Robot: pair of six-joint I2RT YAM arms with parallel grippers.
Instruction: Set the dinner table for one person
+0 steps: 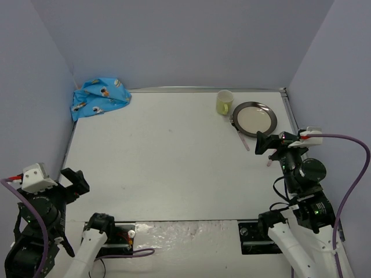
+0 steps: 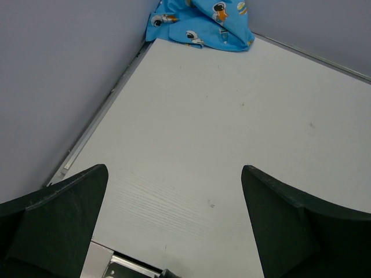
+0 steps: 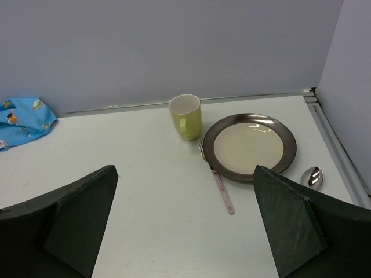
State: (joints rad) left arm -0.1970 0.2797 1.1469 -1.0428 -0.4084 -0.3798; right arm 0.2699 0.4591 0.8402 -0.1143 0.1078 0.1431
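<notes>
L fingers (image 2: 58, 214) open, empty, at dinner table (image 1: 174, 174) near-left edge; R fingers (image 3: 295, 231) open by plate (image 3: 249, 145), far-right corner.

Left arm (image 1: 42, 215), right arm (image 1: 302, 174): jaws apart

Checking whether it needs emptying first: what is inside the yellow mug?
The yellow mug shows a bare white inner wall below its rim, and nothing sticks out. Its own near wall hides the bottom, so anything lying low inside cannot be seen.
</notes>
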